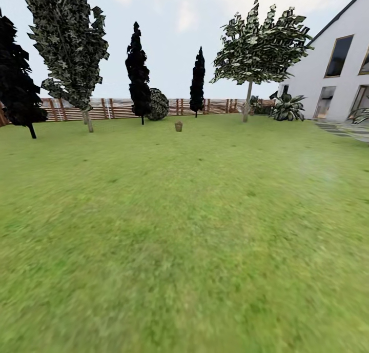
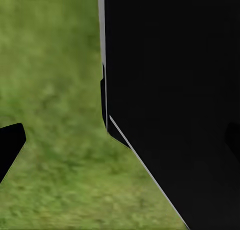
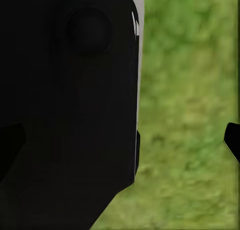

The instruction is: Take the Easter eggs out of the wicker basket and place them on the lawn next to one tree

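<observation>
The wicker basket [image 1: 178,126] stands small and far off on the lawn [image 1: 184,230], near the fence. The Easter eggs are too distant to make out. A tree [image 1: 249,94] with a bare trunk and broad leafy crown rises to the basket's right, and another leafy tree [image 1: 88,119] stands to its left. In the left wrist view my left gripper [image 2: 120,140] hangs over grass beside my black body, fingers wide apart with nothing between them. My right gripper [image 3: 120,140] is likewise open over grass, with one fingertip [image 3: 232,140] at the frame's edge.
Dark narrow cypresses [image 1: 138,71] and a round shrub [image 1: 158,104] line the brown slatted fence [image 1: 113,108]. A white house [image 1: 333,71] with grey paving [image 1: 348,130] and a spiky plant [image 1: 288,108] lies at the right. Open grass stretches between me and the basket.
</observation>
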